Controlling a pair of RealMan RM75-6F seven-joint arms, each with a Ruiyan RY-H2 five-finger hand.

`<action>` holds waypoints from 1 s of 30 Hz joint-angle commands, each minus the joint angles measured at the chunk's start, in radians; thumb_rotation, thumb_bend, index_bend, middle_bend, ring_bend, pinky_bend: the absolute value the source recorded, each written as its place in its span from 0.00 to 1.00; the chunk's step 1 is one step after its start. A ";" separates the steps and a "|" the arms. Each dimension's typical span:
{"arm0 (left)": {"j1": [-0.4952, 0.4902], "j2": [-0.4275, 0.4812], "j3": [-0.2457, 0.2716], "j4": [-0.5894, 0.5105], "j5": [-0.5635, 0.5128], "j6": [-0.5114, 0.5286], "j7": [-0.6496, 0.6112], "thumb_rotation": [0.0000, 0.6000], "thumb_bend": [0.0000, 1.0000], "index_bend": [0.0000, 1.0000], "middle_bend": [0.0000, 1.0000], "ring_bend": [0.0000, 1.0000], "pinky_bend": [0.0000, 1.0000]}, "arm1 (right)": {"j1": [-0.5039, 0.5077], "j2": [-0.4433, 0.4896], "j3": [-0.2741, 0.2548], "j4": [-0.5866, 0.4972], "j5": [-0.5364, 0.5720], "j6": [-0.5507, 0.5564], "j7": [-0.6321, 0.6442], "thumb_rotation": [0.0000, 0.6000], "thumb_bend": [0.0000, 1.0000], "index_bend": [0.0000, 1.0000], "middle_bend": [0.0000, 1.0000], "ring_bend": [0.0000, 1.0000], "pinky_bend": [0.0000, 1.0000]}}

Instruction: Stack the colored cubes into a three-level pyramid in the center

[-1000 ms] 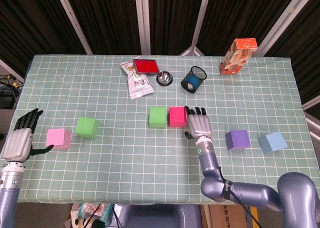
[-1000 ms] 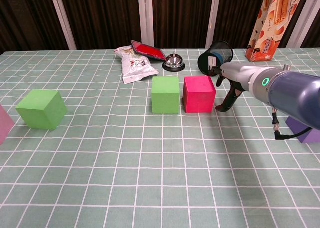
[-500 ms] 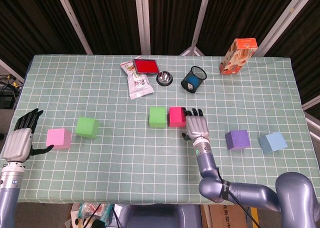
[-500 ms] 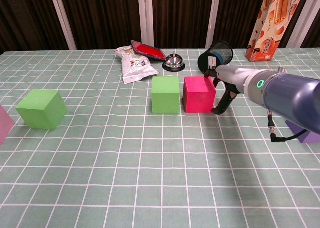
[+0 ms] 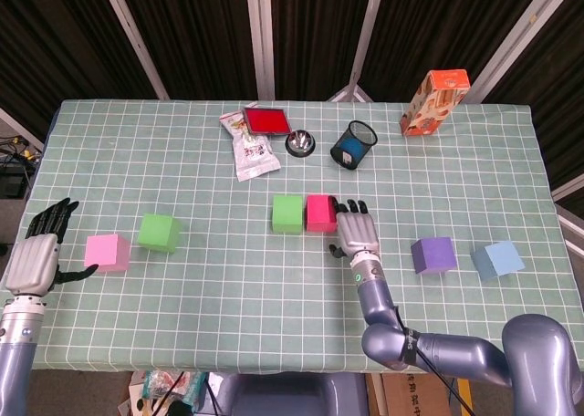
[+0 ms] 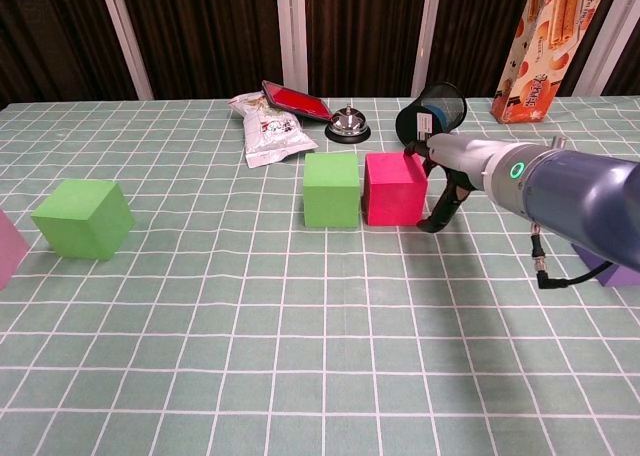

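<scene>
- Pressed flat against the right face of the red cube (image 5: 320,213), the right hand (image 5: 357,231): fingers extended and together, nothing grasped, thumb hanging down to the cloth in the chest view.
- Seated mid-table, red cube just beside the central green cube (image 5: 287,213), faces nearly touching; seemingly the start of the pyramid's bottom row.
- Parked at the near left edge, the left hand (image 5: 36,256): fingers loosely spread, empty, just short of the pink cube (image 5: 106,251).
- Waiting apart: a second green cube (image 5: 158,233) beside the pink one on the left; purple cube (image 5: 432,254) and pale blue cube (image 5: 497,260) on the right.
- Judged by look only: light, rigid blocks with matte, flat faces, likely foam or painted wood; probably easy to slide on the checked tablecloth (image 5: 228,288), hence prone to skidding or twisting under an off-centre push.
- Best hold, by that reckoning: thumb and fingers on two opposite vertical faces, mid-height, leaving the bottom face free for square seating.
- Clustered at the far side, clear of the work: snack packet (image 5: 253,152), red tray (image 5: 265,120), bell (image 5: 300,143), mesh cup (image 5: 353,145), biscuit box (image 5: 434,101).
</scene>
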 commanded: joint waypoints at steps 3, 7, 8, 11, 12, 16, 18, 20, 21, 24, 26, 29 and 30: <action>0.000 0.000 0.000 0.000 0.000 -0.001 0.000 1.00 0.08 0.00 0.00 0.00 0.01 | 0.002 0.001 0.000 -0.006 -0.002 0.000 -0.001 1.00 0.34 0.00 0.21 0.07 0.00; 0.000 0.001 0.000 -0.001 -0.001 -0.001 -0.001 1.00 0.08 0.00 0.00 0.00 0.01 | 0.003 0.003 -0.001 -0.011 -0.001 0.000 -0.002 1.00 0.34 0.00 0.21 0.07 0.00; 0.000 0.001 0.000 -0.001 -0.001 -0.001 -0.001 1.00 0.08 0.00 0.00 0.00 0.01 | 0.003 0.004 -0.001 -0.012 0.000 0.000 -0.002 1.00 0.34 0.00 0.21 0.07 0.00; 0.000 0.001 0.000 -0.002 -0.001 -0.001 -0.001 1.00 0.08 0.00 0.00 0.00 0.01 | 0.003 0.006 -0.001 -0.014 0.000 -0.001 -0.001 1.00 0.34 0.00 0.21 0.07 0.00; 0.000 0.001 0.000 -0.002 -0.001 -0.001 -0.001 1.00 0.08 0.00 0.00 0.00 0.01 | 0.003 0.006 -0.001 -0.014 0.000 -0.001 0.000 1.00 0.34 0.00 0.21 0.07 0.00; 0.000 0.001 0.000 -0.003 -0.002 -0.002 -0.002 1.00 0.08 0.00 0.00 0.00 0.01 | 0.003 0.009 -0.001 -0.019 0.001 -0.004 0.002 1.00 0.34 0.00 0.21 0.07 0.00; 0.000 0.001 0.001 -0.003 -0.002 -0.002 -0.001 1.00 0.08 0.00 0.00 0.00 0.01 | 0.003 0.010 0.000 -0.021 0.002 -0.006 0.005 1.00 0.33 0.00 0.21 0.07 0.00; 0.000 0.001 0.000 -0.003 -0.002 -0.002 -0.002 1.00 0.08 0.00 0.00 0.00 0.01 | 0.003 0.011 0.000 -0.023 0.004 -0.009 0.006 1.00 0.34 0.00 0.21 0.07 0.00; 0.000 0.001 0.000 -0.003 -0.002 -0.001 -0.001 1.00 0.08 0.00 0.00 0.00 0.01 | 0.003 0.012 -0.001 -0.023 0.004 -0.010 0.007 1.00 0.33 0.00 0.21 0.07 0.00; 0.000 0.001 0.000 -0.003 -0.003 -0.002 -0.002 1.00 0.08 0.00 0.00 0.00 0.01 | 0.004 0.012 -0.001 -0.024 0.004 -0.011 0.008 1.00 0.34 0.00 0.21 0.07 0.00; 0.000 0.002 0.000 -0.003 -0.002 -0.001 -0.002 1.00 0.08 0.00 0.00 0.00 0.01 | 0.004 0.013 -0.001 -0.023 0.002 -0.010 0.010 1.00 0.34 0.00 0.21 0.07 0.00; 0.000 0.002 0.000 -0.004 -0.003 -0.002 -0.003 1.00 0.08 0.00 0.00 0.00 0.01 | 0.004 0.013 -0.001 -0.021 -0.003 -0.006 0.013 1.00 0.34 0.00 0.21 0.07 0.00; 0.000 0.002 0.000 -0.004 -0.003 -0.002 -0.003 1.00 0.08 0.00 0.00 0.00 0.01 | 0.003 0.013 -0.001 -0.021 -0.005 -0.005 0.015 1.00 0.34 0.00 0.21 0.07 0.00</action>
